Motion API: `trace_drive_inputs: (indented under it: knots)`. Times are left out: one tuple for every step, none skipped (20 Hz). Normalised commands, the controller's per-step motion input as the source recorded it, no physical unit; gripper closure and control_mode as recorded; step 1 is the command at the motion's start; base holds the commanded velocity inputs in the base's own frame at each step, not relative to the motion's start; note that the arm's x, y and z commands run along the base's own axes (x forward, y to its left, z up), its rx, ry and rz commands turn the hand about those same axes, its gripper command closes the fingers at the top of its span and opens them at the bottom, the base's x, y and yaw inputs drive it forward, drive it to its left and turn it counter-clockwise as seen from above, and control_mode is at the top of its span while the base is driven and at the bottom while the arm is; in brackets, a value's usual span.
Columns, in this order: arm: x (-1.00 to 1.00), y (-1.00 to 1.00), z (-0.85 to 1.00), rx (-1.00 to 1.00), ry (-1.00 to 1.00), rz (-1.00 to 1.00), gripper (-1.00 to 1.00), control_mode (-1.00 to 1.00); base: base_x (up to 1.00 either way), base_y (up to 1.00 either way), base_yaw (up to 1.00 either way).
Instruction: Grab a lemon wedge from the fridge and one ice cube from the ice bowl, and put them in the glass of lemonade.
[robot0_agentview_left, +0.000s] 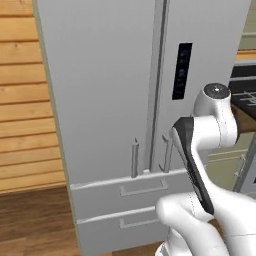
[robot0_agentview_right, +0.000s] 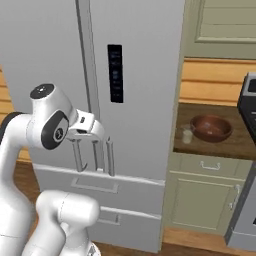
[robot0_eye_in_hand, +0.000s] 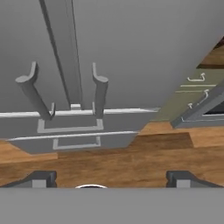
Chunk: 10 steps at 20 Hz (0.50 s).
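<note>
The grey fridge stands shut right in front of me, its two long door handles ending just above the lower drawers. My gripper hovers a short way in front of those handle ends, angled down, open, with nothing between its fingers. On the wooden counter to the right of the fridge sits the reddish-brown ice bowl, with the small glass of lemonade just to its left. The lemon wedge is hidden behind the closed doors.
Two fridge drawers run below the doors. Pale green cabinets sit under the counter, and a dark stove is at the far right. A wood-panel wall flanks the fridge's left side. Wooden floor lies below.
</note>
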Motion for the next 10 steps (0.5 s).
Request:
trace_drive_inputs:
  knots:
    - [0.00, 0.00, 0.00, 0.00, 0.00, 0.00, -1.00, 1.00, 0.81, -1.00, 0.00]
    - [0.00, 0.00, 0.00, 0.00, 0.00, 0.00, -1.00, 1.00, 0.81, -1.00, -0.13]
    - [0.00, 0.00, 0.00, 0.00, 0.00, 0.00, -1.00, 1.00, 0.74, -1.00, -0.34]
    - [0.00, 0.00, 0.00, 0.00, 0.00, 0.00, -1.00, 1.00, 0.55, -1.00, -0.39]
    - [0.00, 0.00, 0.00, 0.00, 0.00, 0.00, -1.00, 1.00, 0.41, -1.00, -0.47]
    - [0.00, 0.00, 0.00, 0.00, 0.00, 0.00, -1.00, 1.00, 0.42, -1.00, -0.47]
    - [0.00, 0.00, 0.00, 0.00, 0.00, 0.00, -1.00, 1.00, 0.39, -1.00, -0.47]
    - [0.00, 0.00, 0.00, 0.00, 0.00, 0.00, -1.00, 1.00, 0.31, -1.00, -0.47]
    - [0.00, 0.00, 0.00, 0.00, 0.00, 0.00, -1.00, 1.00, 0.14, -1.00, -0.45]
    - [0.00, 0.00, 0.00, 0.00, 0.00, 0.00, -1.00, 1.00, 0.12, -1.00, -0.43]
